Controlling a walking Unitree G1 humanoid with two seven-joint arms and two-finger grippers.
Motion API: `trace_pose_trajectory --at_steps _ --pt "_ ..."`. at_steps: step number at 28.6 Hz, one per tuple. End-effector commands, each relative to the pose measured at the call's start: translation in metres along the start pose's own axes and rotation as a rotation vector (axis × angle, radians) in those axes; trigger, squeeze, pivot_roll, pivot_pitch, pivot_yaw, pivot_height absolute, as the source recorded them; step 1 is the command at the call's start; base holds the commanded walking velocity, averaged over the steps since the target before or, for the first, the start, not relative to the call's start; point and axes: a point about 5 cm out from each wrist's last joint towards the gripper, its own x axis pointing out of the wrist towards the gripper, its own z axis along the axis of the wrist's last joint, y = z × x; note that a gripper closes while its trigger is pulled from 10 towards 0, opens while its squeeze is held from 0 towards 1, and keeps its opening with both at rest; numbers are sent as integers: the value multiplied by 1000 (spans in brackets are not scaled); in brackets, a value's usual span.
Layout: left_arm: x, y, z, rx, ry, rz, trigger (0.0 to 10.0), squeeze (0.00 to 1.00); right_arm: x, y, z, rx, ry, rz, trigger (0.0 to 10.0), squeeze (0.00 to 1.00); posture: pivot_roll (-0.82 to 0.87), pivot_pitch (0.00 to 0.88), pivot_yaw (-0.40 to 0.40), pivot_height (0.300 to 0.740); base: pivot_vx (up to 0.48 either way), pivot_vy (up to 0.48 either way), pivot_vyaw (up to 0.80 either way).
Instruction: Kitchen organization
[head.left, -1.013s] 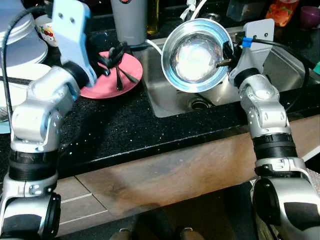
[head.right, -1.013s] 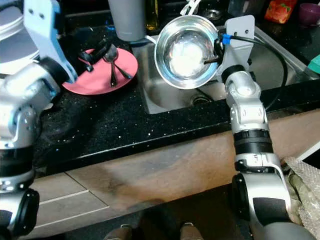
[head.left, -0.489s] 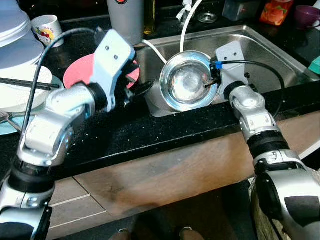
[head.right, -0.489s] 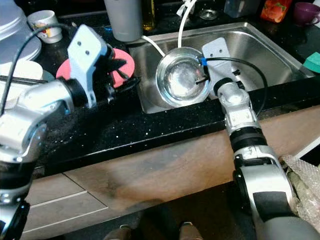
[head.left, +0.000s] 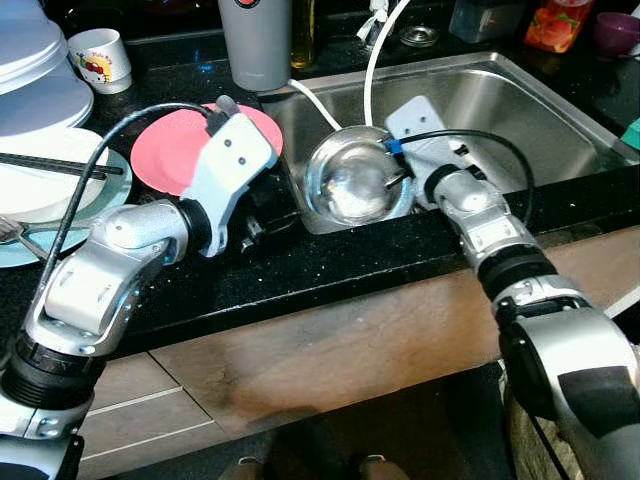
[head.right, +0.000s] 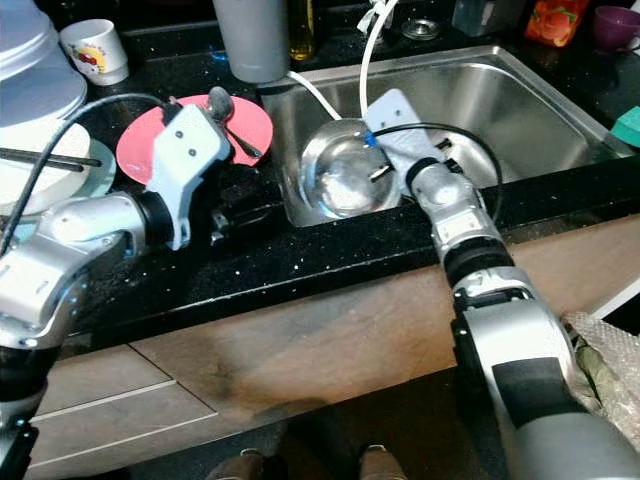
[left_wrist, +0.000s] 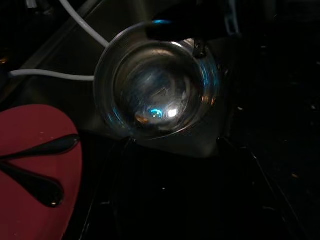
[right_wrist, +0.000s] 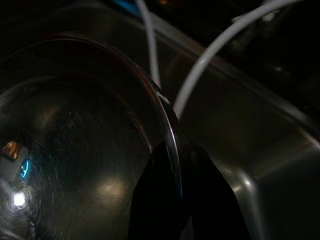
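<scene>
The right gripper pinches the bowl's rim, one finger inside, one outside; since a second ago the bowl has come down from above the sink into its near left corner, now low against the wall; the left gripper has swung from over the pink plate to the counter beside the sink, fingers spread, holding nothing; a spoon lies on the plate.

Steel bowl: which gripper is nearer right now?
Right. The right gripper pinches the steel bowl by its rim at the sink's front-left corner. The left gripper is over the black counter beside the sink, fingers pointing at the bowl, not touching it.
</scene>
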Motion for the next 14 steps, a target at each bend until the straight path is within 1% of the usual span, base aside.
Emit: trace_pose_trajectory --at_steps 1,6,11,14 --pt "0 -6 -4 2 28 -30 10000 0 3 2 8 -3 -23 43 10000 0 58 143 9 740 0 0 0" --pt "2 -6 -3 8 34 -41 10000 0 3 8 6 -8 -4 106 10000 0 57 143 10 740 0 0 0" --pt "4 -6 -3 24 47 -48 10000 0 2 12 -2 -61 49 161 10000 0 55 144 15 740 0 0 0" --pt "4 -7 -3 32 50 -50 10000 0 2 13 -6 -68 67 172 10000 0 55 143 15 740 0 0 0"
